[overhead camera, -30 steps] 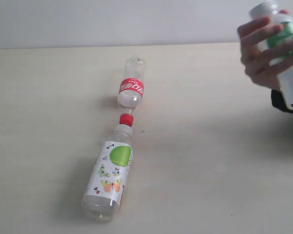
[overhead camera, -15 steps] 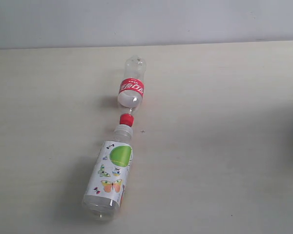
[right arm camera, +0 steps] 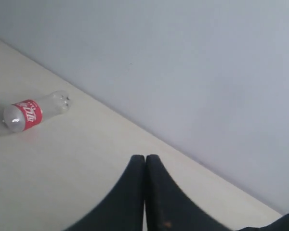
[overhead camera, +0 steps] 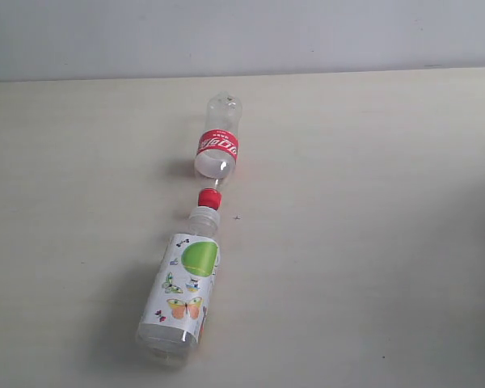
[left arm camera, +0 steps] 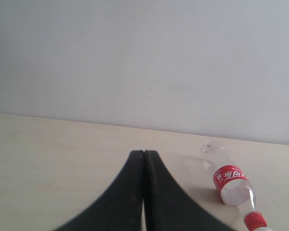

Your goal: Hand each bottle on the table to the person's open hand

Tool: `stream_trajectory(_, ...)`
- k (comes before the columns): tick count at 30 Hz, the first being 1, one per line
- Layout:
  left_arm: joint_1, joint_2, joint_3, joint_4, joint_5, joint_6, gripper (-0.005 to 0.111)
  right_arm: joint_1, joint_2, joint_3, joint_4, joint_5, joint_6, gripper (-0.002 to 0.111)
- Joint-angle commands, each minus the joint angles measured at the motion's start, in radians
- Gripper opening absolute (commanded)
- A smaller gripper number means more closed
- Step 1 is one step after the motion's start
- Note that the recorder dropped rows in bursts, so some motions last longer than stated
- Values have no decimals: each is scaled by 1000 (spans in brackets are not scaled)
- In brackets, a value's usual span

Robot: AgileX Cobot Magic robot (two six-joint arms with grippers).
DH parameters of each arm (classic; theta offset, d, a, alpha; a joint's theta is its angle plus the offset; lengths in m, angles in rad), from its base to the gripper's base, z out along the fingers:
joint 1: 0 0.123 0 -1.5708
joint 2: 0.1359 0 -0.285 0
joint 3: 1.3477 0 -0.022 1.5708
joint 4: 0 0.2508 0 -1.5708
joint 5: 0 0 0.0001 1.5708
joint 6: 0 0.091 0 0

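Note:
Two bottles lie end to end on the pale table. The clear bottle with the red label lies farther back, its red cap pointing at the neck of the large butterfly-label bottle nearer the front. The red-label bottle also shows in the left wrist view and the right wrist view. My left gripper is shut and empty, off to one side of that bottle. Well away from it, my right gripper is shut and empty too. The person's open hand is out of view. Neither gripper shows in the exterior view.
A plain grey wall runs along the table's far edge. A dark patch shows at the corner of the right wrist view.
The person's hand holding the green-white label bottle has left the exterior view at the upper right. Both bottles on the table have stayed put.

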Motion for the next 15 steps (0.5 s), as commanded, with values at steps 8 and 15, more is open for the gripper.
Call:
stream_trajectory(8,2,-6,4,3,3,1,0,34,-132,67,-40,-40,-9,0)
stream_trajectory(15,2,-6,4,3,3,1,0,43,-132,67,-34,-38,-7,0)
